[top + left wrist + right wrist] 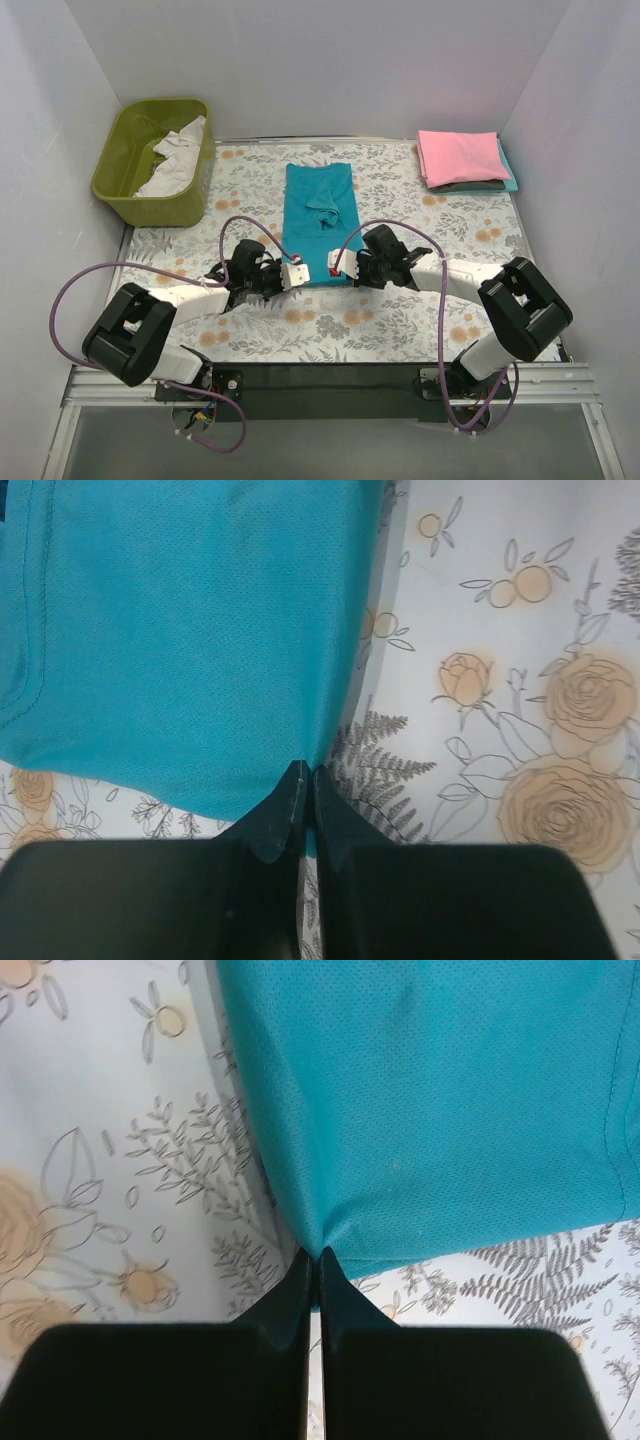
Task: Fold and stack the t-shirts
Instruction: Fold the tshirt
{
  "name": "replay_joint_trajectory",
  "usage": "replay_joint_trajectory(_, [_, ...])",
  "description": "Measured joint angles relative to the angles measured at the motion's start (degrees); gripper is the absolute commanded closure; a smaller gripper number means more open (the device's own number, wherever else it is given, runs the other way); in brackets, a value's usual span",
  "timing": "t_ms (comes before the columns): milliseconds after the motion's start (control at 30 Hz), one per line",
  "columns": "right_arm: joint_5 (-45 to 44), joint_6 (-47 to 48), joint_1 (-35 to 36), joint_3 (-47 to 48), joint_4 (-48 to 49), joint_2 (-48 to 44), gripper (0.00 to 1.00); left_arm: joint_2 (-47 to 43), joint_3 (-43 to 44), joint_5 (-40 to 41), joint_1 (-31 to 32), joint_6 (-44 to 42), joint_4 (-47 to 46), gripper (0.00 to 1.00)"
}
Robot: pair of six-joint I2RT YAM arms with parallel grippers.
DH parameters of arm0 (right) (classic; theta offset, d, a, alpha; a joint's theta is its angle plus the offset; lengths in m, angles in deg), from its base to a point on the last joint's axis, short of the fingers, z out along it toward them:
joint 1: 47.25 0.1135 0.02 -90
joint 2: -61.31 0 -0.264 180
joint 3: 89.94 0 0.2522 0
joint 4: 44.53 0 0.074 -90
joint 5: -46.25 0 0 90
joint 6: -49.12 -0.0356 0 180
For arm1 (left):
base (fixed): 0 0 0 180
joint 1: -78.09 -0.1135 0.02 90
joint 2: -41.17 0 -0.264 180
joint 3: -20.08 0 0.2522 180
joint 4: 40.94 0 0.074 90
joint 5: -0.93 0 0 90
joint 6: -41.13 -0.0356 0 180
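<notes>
The teal t-shirt (318,205) is laid flat mid-way along the floral table cloth (400,320) and is pinched at its near edge by the tightly closed left gripper (307,780) and right gripper (318,1260), one at each near corner, while a folded pink t-shirt (460,155) is stacked at the far right.

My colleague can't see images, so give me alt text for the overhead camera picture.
The left gripper and right gripper each pinch a near corner of a teal t-shirt lying on the floral table cloth. A folded pink t-shirt tops a stack far right; an olive tub sits far left.
</notes>
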Motion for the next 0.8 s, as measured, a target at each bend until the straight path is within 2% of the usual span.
replay_joint_trajectory(200, [2.89,-2.27,3.23,0.00,-9.64,-8.26,0.99,-8.26,1.31,-3.74,1.16,0.74,10.97,1.00])
replay_joint_trajectory(433, [8.98,-6.29,8.87,0.46,-22.27,-19.28,0.99,-22.25,5.27,-11.08,4.85,2.21,28.48,1.00])
replay_joint_trajectory(633, [11.76,-6.14,8.48,4.24,-32.50,-21.09,0.99,-29.07,11.26,-14.10,5.20,3.21,42.64,1.00])
replay_joint_trajectory(800, [12.87,-5.49,7.19,8.87,-35.98,-21.09,0.99,-29.57,14.32,-13.20,5.03,3.37,47.52,1.00])
